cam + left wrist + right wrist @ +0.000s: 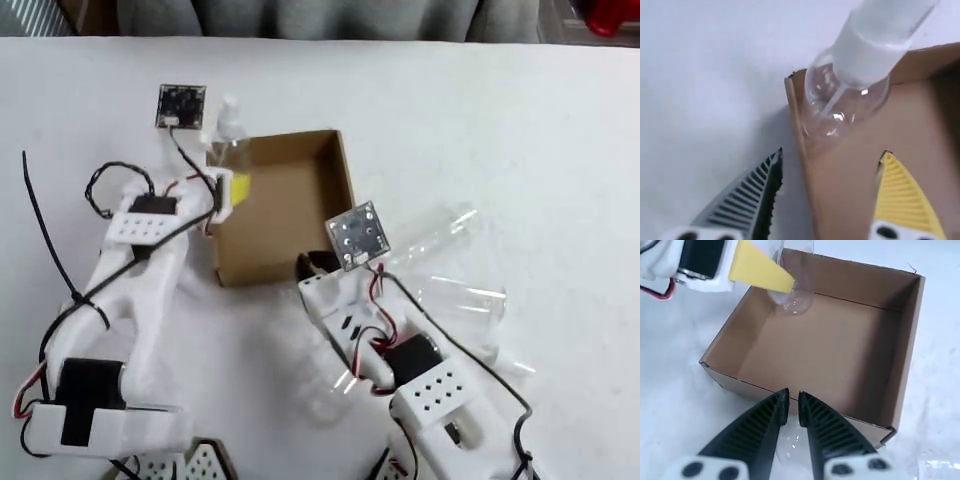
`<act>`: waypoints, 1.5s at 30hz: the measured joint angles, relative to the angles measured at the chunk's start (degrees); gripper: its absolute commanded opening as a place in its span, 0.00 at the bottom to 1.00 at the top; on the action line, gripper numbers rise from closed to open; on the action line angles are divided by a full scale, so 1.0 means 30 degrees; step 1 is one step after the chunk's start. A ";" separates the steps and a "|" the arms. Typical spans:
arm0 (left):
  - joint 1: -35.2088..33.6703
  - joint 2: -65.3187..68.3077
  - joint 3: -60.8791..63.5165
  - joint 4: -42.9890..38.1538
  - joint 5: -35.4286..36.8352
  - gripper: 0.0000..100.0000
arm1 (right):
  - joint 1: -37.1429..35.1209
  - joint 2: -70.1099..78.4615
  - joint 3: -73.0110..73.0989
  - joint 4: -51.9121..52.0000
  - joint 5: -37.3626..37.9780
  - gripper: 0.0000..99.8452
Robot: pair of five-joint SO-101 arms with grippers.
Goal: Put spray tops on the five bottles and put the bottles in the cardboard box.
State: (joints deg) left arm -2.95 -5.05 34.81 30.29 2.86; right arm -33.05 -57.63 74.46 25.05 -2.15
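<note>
Your left jaws stand wide open astride the box (801, 131) wall, holding nothing. The capped bottle (847, 95) stands in the box corner just beyond. Your right jaws are almost closed, empty.

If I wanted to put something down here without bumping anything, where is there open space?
The cardboard box floor is bare but for one bottle at a corner, with the left gripper beside it. The table between the box and the far edge is open too. It is crowded right of the box, where loose bottles lie beside the right arm.
</note>
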 measured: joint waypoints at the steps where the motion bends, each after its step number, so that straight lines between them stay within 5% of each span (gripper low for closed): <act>1: 0.0000 0.0000 0.0000 0.0352 0.0000 0.28 | 0.0000 0.0000 0.0000 0.0088 0.0176 0.01; 16: -0.0469 -0.5714 0.3546 0.4982 0.0000 0.28 | 0.0000 0.0000 -0.0029 0.1260 0.1934 0.01; 27: -0.5890 -0.9612 0.4484 0.9260 0.0000 0.28 | 0.0059 0.0000 -0.0029 0.1260 0.1934 0.01; 33: -0.7912 -0.9700 0.4630 1.1839 0.0000 0.28 | 0.2344 0.0000 -0.1172 0.1319 0.1993 0.01; 38: -0.9758 -0.9846 0.6593 1.1458 0.0000 0.28 | 0.4132 0.0000 -0.3194 0.3956 0.1993 0.01; 45: -1.0989 -0.9846 0.9348 0.7414 0.0000 0.28 | 0.5978 0.0000 -0.6974 1.1253 0.4396 0.01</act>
State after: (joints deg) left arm -35.91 -34.59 62.86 52.53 2.86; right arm -15.12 -57.63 53.54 58.81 11.03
